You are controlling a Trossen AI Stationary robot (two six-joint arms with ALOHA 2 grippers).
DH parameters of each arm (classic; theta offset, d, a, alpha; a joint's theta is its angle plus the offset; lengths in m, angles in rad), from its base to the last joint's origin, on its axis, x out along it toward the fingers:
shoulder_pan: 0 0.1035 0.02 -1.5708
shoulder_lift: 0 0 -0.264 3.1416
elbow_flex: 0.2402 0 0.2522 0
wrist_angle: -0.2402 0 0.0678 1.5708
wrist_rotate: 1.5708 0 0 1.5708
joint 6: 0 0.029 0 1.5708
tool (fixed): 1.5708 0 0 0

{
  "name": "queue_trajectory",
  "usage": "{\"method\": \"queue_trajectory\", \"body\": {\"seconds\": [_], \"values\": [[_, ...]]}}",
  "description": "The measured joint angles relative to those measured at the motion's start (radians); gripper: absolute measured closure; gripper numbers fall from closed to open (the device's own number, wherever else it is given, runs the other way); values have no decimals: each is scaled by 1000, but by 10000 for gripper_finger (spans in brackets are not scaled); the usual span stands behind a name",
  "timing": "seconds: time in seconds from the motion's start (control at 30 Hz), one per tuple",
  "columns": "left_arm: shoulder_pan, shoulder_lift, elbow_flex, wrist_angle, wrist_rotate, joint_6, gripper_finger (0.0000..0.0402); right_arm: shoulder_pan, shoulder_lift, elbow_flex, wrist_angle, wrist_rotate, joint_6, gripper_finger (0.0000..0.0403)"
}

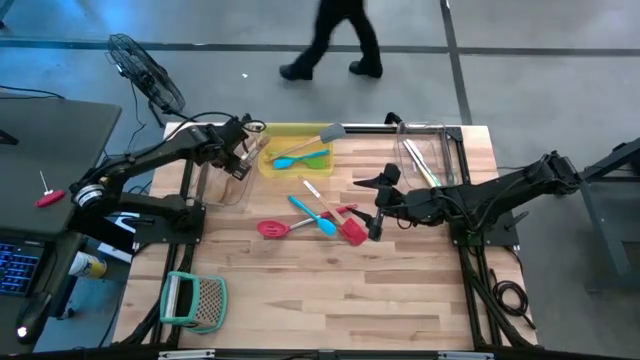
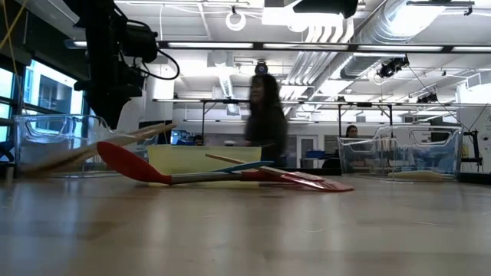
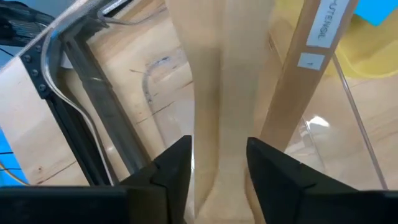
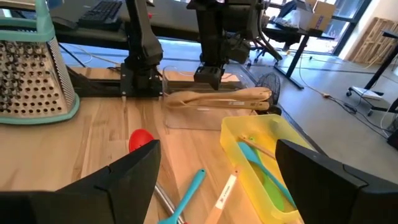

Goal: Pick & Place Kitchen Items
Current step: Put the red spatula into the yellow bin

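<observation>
My left gripper (image 3: 217,180) clamped a wooden spoon (image 3: 217,93) over the clear bin (image 1: 222,185); my right gripper (image 4: 217,186) hung wide open, empty, above the bench (image 1: 400,290).

Left gripper (image 1: 240,150): above the clear bin (image 1: 222,183) at the table's (image 1: 300,290) left rear, fingers closed on a wooden utensil (image 3: 217,93).
Yellow tray (image 1: 285,135): rear centre, just right of the clear bin; holds spatulas (image 1: 300,158).
Second clear bin (image 1: 425,155): rear right, utensils inside.
Loose utensils (image 1: 310,218): table centre, in front of the yellow tray.
Right gripper (image 1: 378,205): just right of the loose utensils, fingers apart.
Grater (image 1: 195,300): front left corner, standing on the table.
Person (image 1: 335,40): on the floor behind the table.
</observation>
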Motion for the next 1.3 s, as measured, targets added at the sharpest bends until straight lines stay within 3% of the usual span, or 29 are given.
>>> {"method": "queue_trajectory", "body": {"seconds": [0.27, 0.57, 0.8, 0.93, 1.1, 1.3], "values": [[0, 0, 0, 21, -18, 0, 208, 0, 0, 0, 0, 0, -1, 92], [0, 1, 30, 0, 24, 10, 199, 0, 0, 0, -20, 0, -3, 92], [0, 0, 140, -61, 154, 4, 199, -4, 0, 0, -52, -50, 27, 92], [-12, -3, 192, -50, 313, 12, 199, -35, 0, 0, -145, -168, 133, 92], [-82, -13, 201, 44, 494, 4, 199, -95, 16, 0, -253, -236, 284, 92], [-194, -13, 201, 150, 522, 3, 199, -135, 129, 0, -259, -314, 312, 92]]}}
